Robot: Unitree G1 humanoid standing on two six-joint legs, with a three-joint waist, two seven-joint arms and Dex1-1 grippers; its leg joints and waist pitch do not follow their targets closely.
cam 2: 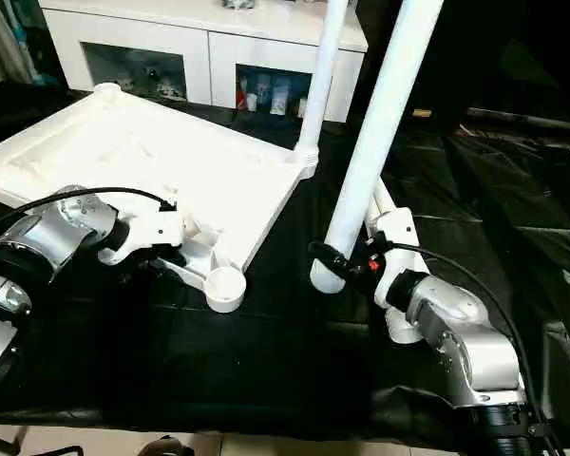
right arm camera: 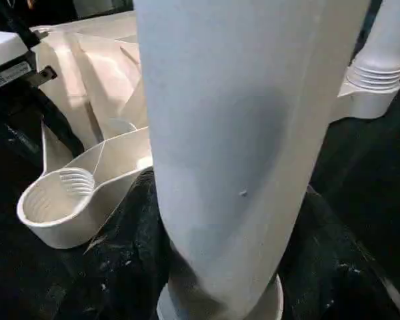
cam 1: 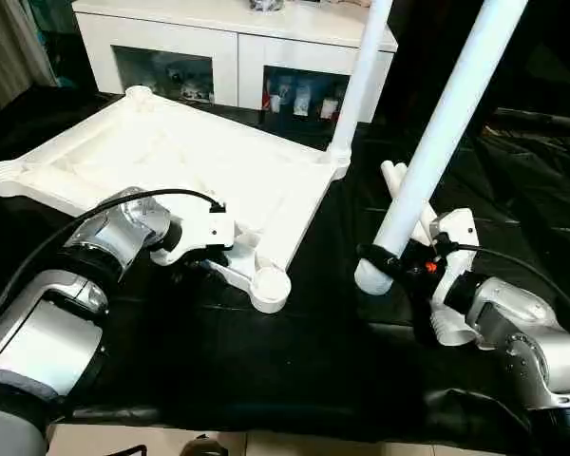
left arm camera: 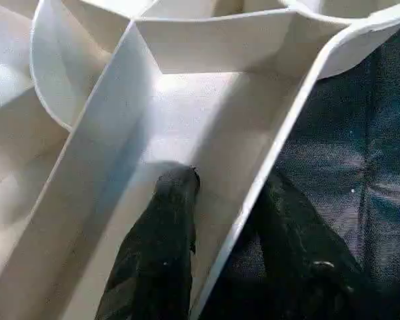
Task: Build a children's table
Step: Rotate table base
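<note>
White plastic square tabletop lies ribbed underside up on black cloth, left of centre. One white tapered tube leg stands upright in its far-right corner socket. Right gripper clamps a second white leg near its thick end, long axis tilted up and rightward. Left gripper straddles the tabletop's near edge wall beside the empty near socket, fingers narrow.

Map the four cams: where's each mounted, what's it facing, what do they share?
Left eye: head, looking down over silver forearms at upturned tabletop and held leg.
Right eye: same head, same scene from slightly to the side.
Left wrist: along the left tool, fingers straddling the tabletop's edge wall.
Right wrist: along the right tool gripping the leg.
Shared: the near corner socket appears in the eye and right wrist views.
</note>
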